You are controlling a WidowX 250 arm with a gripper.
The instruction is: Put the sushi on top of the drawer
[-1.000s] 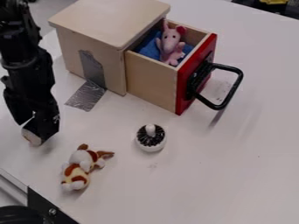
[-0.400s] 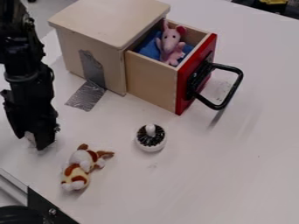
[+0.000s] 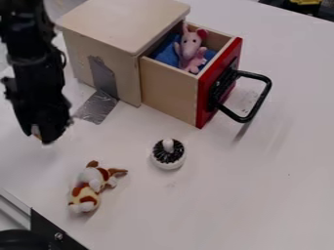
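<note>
Sushi (image 3: 36,131) in the gripper (image 3: 43,135), off to the side of the drawer (image 3: 168,93)

We see the arm coming down along the left side of the view, its gripper hanging over the white table (image 3: 241,190). Its fingers are closed on the sushi, and we can make out only a small pale and orange bit of it between the tips; how wide the gap between them is, we cannot tell. The sushi is not on top of the drawer's wooden cabinet (image 3: 124,22); it is held near the cabinet's taped side, lower in our view than the flat top.

The drawer is pulled out toward the right, with a red front (image 3: 207,97) and a black handle (image 3: 261,100). In it we find a pink plush animal (image 3: 190,48) sitting upright against blue cloth (image 3: 168,56). A strip of silver tape (image 3: 98,105) runs down the cabinet's side and onto the table.

Nearer to us, a white and brown plush dog (image 3: 89,188) lies on the table below the gripper in our view. To its right, well apart from it, stands a round white toy mushroom, upside down, with black gills and its stem up. At the lower left corner we see a black bracket (image 3: 52,232) on the table's edge.
</note>
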